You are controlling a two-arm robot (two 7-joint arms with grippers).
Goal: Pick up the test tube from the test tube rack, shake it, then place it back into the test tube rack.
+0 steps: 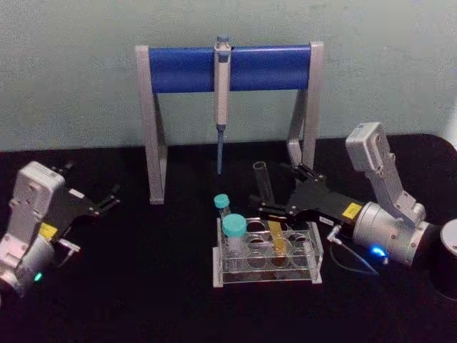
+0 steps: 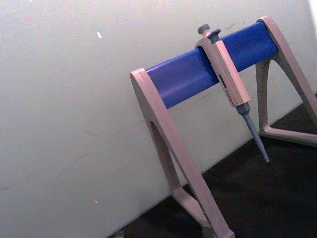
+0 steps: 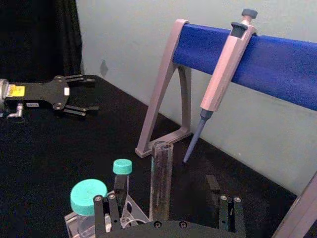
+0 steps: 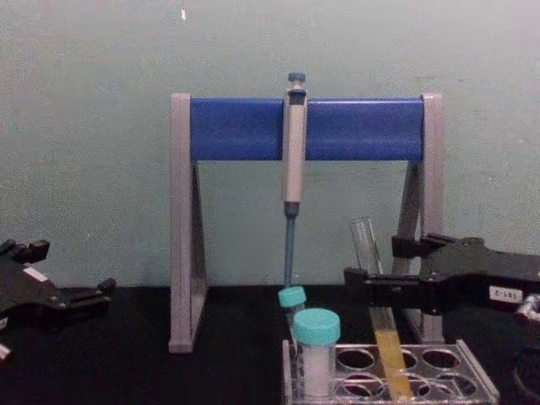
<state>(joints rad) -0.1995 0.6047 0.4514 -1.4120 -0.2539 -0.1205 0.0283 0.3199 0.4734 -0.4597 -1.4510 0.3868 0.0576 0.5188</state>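
Step in hand: the grasp, before any lift. The long clear glass test tube (image 1: 263, 183) with yellow-orange liquid stands tilted in the low clear plastic test tube rack (image 1: 315, 270) on the black table (image 1: 143, 293). The right end effector (image 3: 166, 199) reaches in level with its jaws wide either side of the glass (no contact evident). Next it must close above the liquid and lift along the tilt. The left end effector (image 3: 95, 93) is parked at the table's left, jaws spread.

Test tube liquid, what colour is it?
Yellow-orange liquid fills the lower part of the clear test tube; it shows best in the chest view.
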